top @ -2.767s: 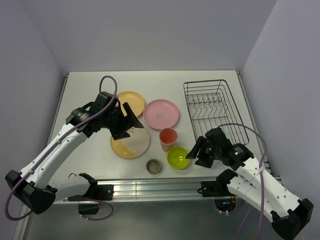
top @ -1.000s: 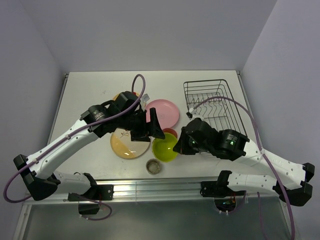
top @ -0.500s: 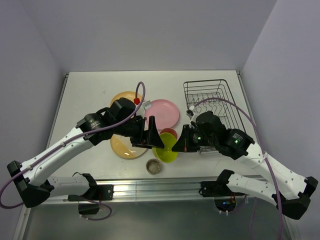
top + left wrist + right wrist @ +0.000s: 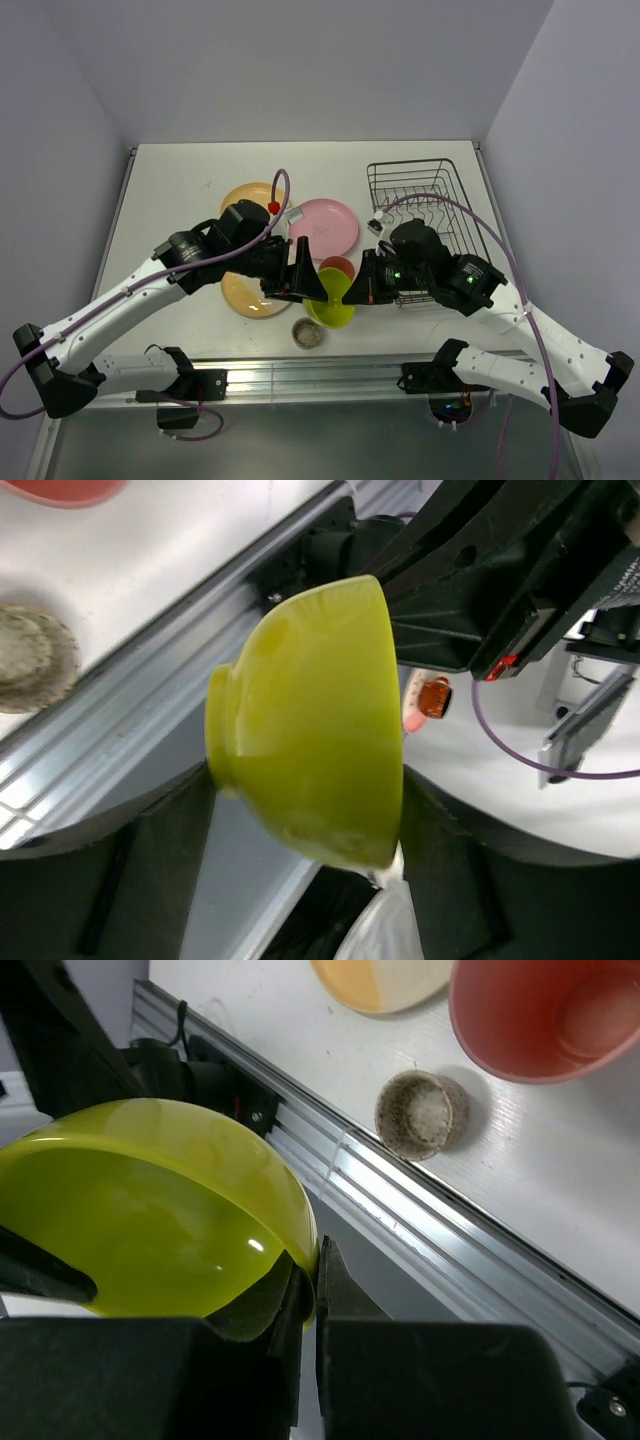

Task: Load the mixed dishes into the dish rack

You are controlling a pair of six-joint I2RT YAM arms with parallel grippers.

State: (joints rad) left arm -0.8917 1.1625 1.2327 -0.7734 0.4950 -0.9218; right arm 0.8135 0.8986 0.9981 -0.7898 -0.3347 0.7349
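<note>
Lime-green bowl [image 4: 337,301] is held clear of the desk [image 4: 180,180], tipped on edge near its front rail [image 4: 300,375], the rim pinched in the right claw [image 4: 312,1290], presumably for transfer to the dish rack [image 4: 425,215]; it is flanked by the fingers of the left claw [image 4: 312,283], grip not determinable.

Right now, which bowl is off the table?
The green bowl: it hangs tilted in the air, rim pinched by the right gripper. The grey bowl sits on the table.

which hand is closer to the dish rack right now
Right. The right hand, gripping the lime-green bowl, sits just left of the dish rack; the left hand is farther left, beyond the bowl.
</note>
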